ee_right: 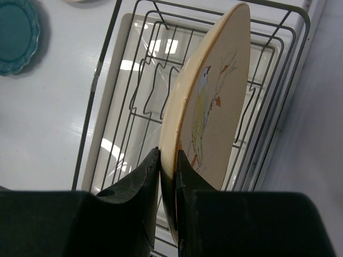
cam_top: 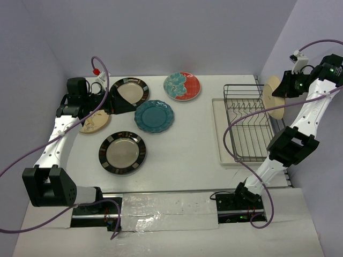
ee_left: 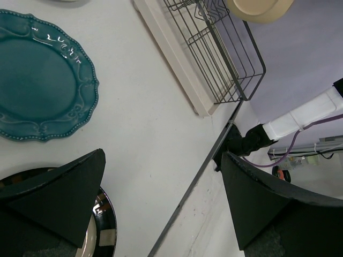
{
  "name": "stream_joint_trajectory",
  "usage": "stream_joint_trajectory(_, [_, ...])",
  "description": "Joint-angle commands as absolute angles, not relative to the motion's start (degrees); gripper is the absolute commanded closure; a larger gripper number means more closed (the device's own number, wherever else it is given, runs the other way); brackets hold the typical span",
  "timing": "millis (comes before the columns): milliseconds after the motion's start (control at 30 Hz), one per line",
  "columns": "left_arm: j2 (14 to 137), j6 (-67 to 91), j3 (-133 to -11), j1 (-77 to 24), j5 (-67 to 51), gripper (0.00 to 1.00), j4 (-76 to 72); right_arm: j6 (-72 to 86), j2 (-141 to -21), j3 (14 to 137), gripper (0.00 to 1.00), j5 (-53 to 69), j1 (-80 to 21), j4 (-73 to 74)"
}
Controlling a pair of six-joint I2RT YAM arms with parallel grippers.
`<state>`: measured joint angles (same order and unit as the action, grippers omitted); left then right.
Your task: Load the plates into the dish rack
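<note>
Right gripper is pinching the bird-painted cream plate by its rim, holding it on edge over the far right corner of the dish rack. Left gripper is hanging with its fingers spread wide at the far striped plate. The teal plate, red floral plate, near striped plate and another cream plate are lying flat on the table, left of the rack.

A white table stands enclosed by plain pale lavender walls under soft, even light.
</note>
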<state>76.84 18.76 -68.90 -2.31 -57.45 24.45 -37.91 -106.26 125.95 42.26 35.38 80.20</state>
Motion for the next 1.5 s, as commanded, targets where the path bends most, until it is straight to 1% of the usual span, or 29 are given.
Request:
stream_joint_trajectory(0, [77.08,18.19,-71.89,-2.46,-58.8,0.01,23.82,-36.65,-106.43,127.36,1.0,45.61,35.95,78.4])
stream_joint_trajectory(267, [76.99,18.54,-70.75,-2.46,-58.1,0.01,23.38,-35.86,-108.98,128.85,1.0,47.02,36.74,79.37])
stream_joint_trajectory(433, [77.25,18.9,-70.84,-2.46,-58.18,0.01,23.12,-36.3,-109.51,126.83,0.98,46.14,37.0,78.14])
stream_joint_trajectory(500, [77.34,18.9,-71.02,-2.46,-58.18,0.01,23.2,-35.78,-109.86,126.12,0.95,46.05,37.26,77.43])
stream_joint_trajectory(633, [77.52,18.9,-70.93,-2.46,-58.1,0.01,23.29,-34.98,-111.09,126.83,0.86,45.7,37.27,76.38])
stream_joint_trajectory(733, [77.52,19.16,-70.93,-2.46,-58.1,0.01,23.12,-34.63,-112.23,127.53,0.81,45.35,37.35,76.64])
stream_joint_trajectory(800, [77.52,19.25,-71.01,-2.46,-58.1,0.01,23.12,-34.63,-112.94,128.14,0.79,45.09,37.35,76.82])
stream_joint_trajectory(900, [77.34,19.34,-71.02,-2.46,-58.01,0.01,23.12,-33.93,-112.33,127.71,0.65,44.21,37.35,75.85])
stream_joint_trajectory(933, [77.26,19.42,-70.93,-2.46,-58.01,0.01,23.12,-33.58,-112.06,127.27,0.58,43.34,37.35,74.98])
stream_joint_trajectory(1000, [77.26,19.51,-70.93,-2.46,-58.01,0.01,23.12,-33.14,-111.1,127.0,0.48,42.28,37.35,74.27])
stream_joint_trajectory(1033, [77.26,19.51,-70.93,-2.46,-57.92,0.01,22.94,-32.87,-110.4,126.57,0.33,41.14,37.35,73.57])
stream_joint_trajectory(1067, [77.26,19.6,-70.93,-2.46,-58.01,0.01,22.85,-32.87,-110.13,126.3,0.28,40.44,37.35,73.13])
stream_joint_trajectory(1100, [77.26,19.77,-70.93,-2.46,-58.18,0.01,22.76,-32.52,-109.6,125.86,0.2,39.65,37.35,72.08])
stream_joint_trajectory(1200, [77.26,19.86,-71.01,-2.46,-58.1,0.01,22.59,-32.26,-107.67,124.28,0.15,36.66,37.35,69.88])
stream_joint_trajectory(1333, [76.99,19.78,-70.75,-2.46,-57.13,0.01,22.85,-31.12,-104.69,122.52,0.12,32.53,37.18,66.98])
stream_joint_trajectory(1367, [76.91,19.69,-70.66,-2.37,-55.91,0.01,23.11,-31.03,-104.24,122.35,0.11,31.48,37.18,66.62])
stream_joint_trajectory(1467, [76.64,19.07,-71.19,-2.29,-52.48,0.01,24.17,-31.02,-102.05,121.38,0.05,29.28,36.22,65.3])
